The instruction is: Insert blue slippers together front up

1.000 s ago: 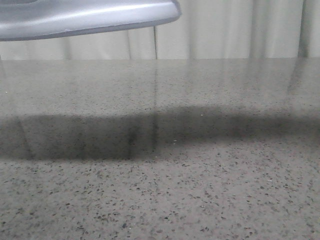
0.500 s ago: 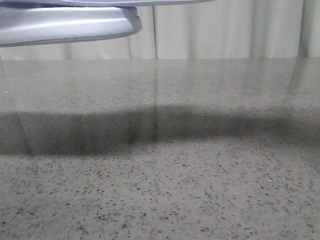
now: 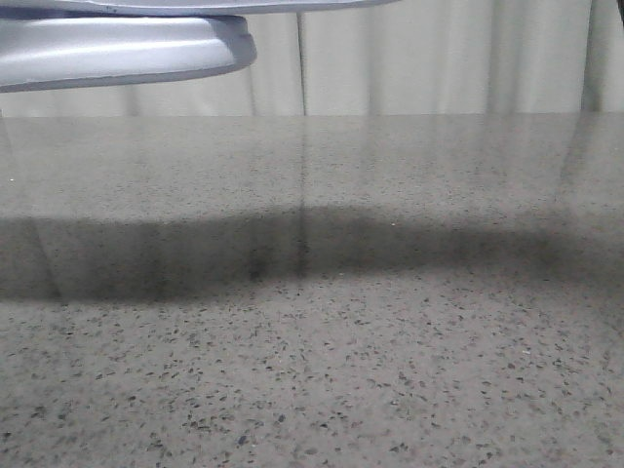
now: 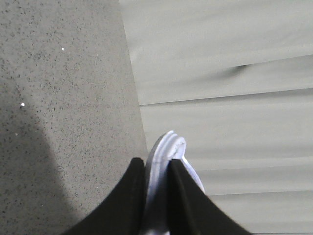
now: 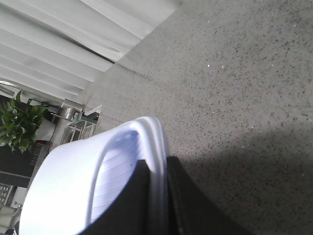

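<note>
— Speckled grey table [image 3: 390, 370] is left bare below; why?
— Both blue slippers [image 3: 117, 49] are held aloft for joining; one is clamped by the left gripper [image 4: 157, 186], one by the right gripper [image 5: 157, 196].

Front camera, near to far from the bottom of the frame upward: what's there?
Bare speckled table → wide shadow band across the table → table's far edge → pale curtain. A blue slipper hangs in the air top left, above the table.
</note>
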`<action>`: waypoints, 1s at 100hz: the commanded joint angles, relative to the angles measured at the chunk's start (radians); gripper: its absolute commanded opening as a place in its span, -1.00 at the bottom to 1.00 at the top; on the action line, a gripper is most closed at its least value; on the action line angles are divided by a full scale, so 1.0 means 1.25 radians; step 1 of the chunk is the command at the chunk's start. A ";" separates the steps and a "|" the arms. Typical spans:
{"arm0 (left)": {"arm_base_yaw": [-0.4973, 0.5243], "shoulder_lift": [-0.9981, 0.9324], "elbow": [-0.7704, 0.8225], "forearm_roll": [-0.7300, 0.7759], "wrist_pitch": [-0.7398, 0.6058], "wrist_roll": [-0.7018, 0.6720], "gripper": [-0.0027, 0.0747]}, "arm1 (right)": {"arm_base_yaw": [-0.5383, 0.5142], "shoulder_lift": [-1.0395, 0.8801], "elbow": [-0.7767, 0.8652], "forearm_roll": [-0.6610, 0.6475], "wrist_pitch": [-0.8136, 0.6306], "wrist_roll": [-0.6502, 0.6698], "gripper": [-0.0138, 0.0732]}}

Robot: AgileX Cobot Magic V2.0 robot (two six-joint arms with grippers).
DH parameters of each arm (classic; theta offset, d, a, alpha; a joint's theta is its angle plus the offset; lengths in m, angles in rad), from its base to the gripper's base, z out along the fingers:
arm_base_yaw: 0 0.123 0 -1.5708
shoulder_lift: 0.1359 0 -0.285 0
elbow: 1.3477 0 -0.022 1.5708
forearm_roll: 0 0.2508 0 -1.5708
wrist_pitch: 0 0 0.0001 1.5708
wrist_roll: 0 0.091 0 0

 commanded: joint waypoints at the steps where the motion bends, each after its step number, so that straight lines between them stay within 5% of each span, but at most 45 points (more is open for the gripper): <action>1: -0.005 0.004 -0.027 -0.028 0.036 -0.006 -0.89 | 0.010 -0.007 -0.027 0.018 0.089 -0.017 -0.89; 67: -0.005 0.067 -0.055 -0.031 0.061 0.065 -0.89 | 0.097 -0.004 -0.027 0.037 -0.058 -0.033 -0.89; 100: -0.005 0.067 -0.061 -0.031 0.070 0.076 -0.89 | 0.105 0.089 -0.027 0.058 -0.039 -0.033 -0.89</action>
